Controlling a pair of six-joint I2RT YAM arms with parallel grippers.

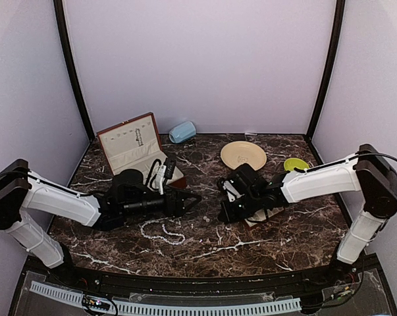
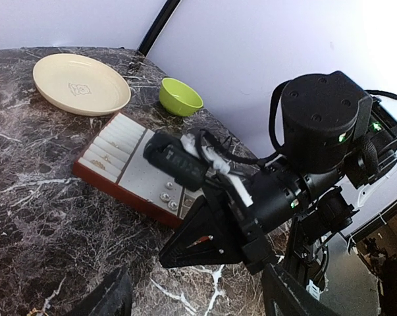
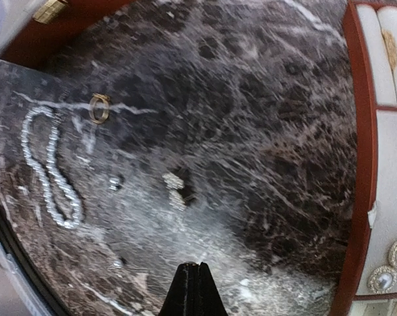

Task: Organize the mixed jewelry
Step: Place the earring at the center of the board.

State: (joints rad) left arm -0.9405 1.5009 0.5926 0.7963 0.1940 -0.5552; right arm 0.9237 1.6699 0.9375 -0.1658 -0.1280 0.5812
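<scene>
Pearl strand (image 1: 164, 232) — small white beads in a loose loop — lies on the table (image 1: 284, 243) at seven o'clock from the left gripper (image 1: 190, 204), jaws spread, empty; in the right wrist view a small ring (image 3: 99, 108) sits at its one o'clock; right gripper (image 3: 195, 286) pinched closed, empty.

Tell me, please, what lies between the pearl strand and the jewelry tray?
A few tiny silvery pieces on bare marble, seen in the right wrist view, between strand and tray.

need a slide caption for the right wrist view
Shut right tool points at the marble table, pearl strand and gold ring lying loose, slotted tray at the frame's right edge.
</scene>
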